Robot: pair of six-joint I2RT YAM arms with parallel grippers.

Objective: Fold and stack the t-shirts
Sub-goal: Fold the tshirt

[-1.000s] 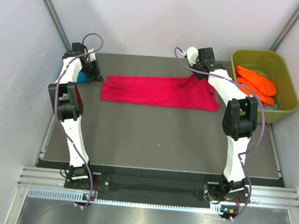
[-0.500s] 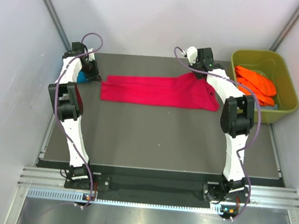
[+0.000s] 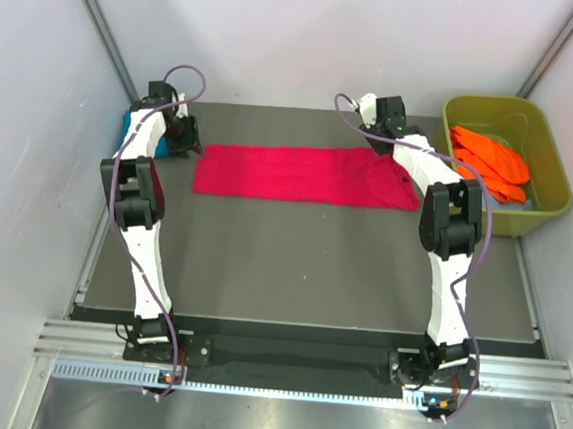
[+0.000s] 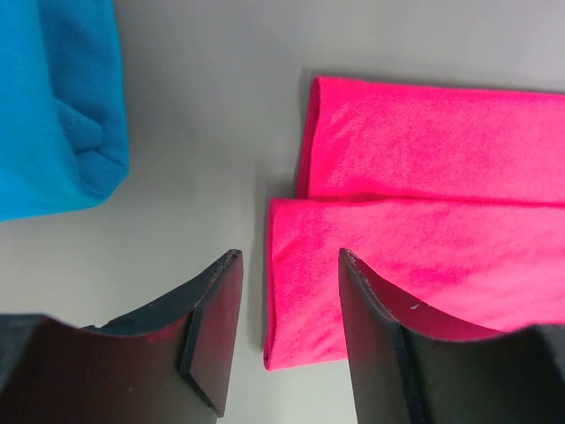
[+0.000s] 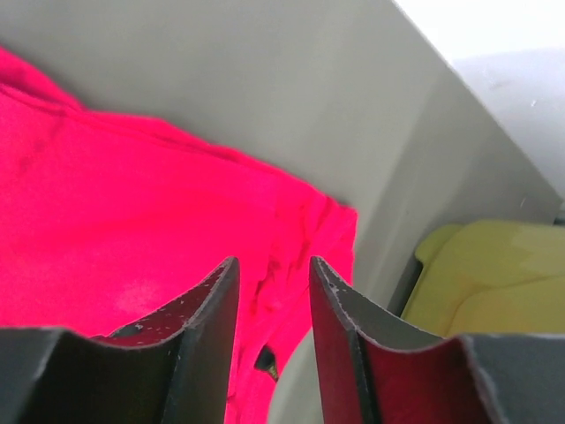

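The crimson-pink t-shirt (image 3: 305,174) lies folded into a long strip. The left gripper (image 4: 289,256) hovers over its left end and the right gripper (image 5: 274,262) over its right end, both with fingers released and grasping nothing. A teal-blue t-shirt (image 4: 53,106) lies just left of it, and orange t-shirts (image 3: 490,160) fill the tub (image 3: 552,158) to its right.

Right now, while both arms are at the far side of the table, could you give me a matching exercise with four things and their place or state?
Things:
1. crimson-pink t-shirt
2. teal-blue t-shirt
3. orange t-shirts
4. left gripper

Place or state:
A. inside the olive-green tub
B. open, holding nothing, over the end of a cloth
C. a long folded strip lying across the far part of the table
D. at the far left edge of the table

Pairs: 1-C, 2-D, 3-A, 4-B
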